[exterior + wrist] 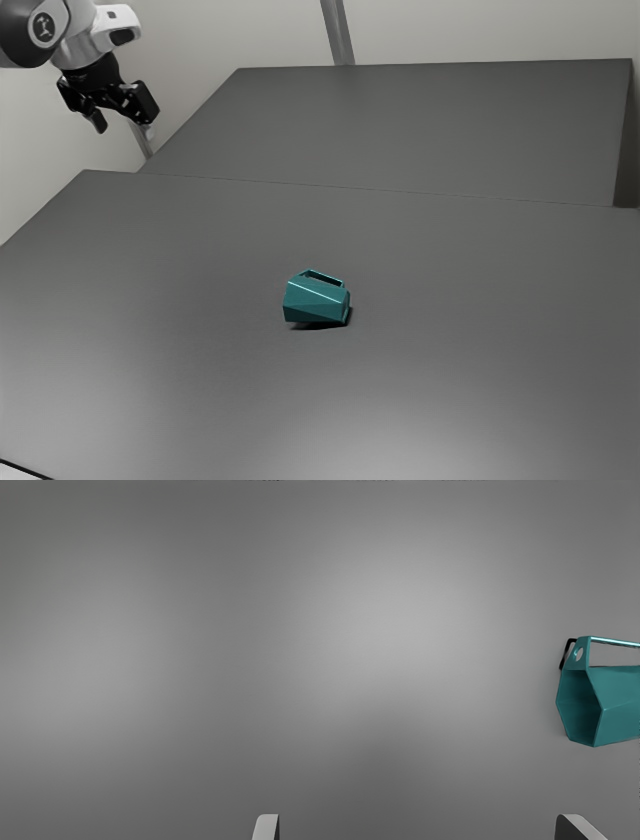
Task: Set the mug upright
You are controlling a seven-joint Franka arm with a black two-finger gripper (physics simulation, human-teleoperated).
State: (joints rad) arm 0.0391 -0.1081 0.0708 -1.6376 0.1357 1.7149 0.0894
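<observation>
1. The mug (318, 302) lies on its side on the table (180, 380), near the exterior view's middle.
2. Behind it, a seam (375, 189) crosses the table; farther back is a wall (480, 30).
3. Well apart, toward the exterior view's upper left, hangs the gripper (125, 130).

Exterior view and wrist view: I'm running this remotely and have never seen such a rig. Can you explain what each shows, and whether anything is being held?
The machine is one robot arm ending in a black two-finger gripper. The exterior view comes from a camera at the arm's side; the arm comes in from that view's upper left. The wrist view comes from a camera on its hand, so the tips of its own fingers show at the bottom edge. On the grey table, a teal mug lies on its side; the wrist view shows its open mouth and part of its handle. Nothing is held: the fingers stand apart, away from the mug.
</observation>
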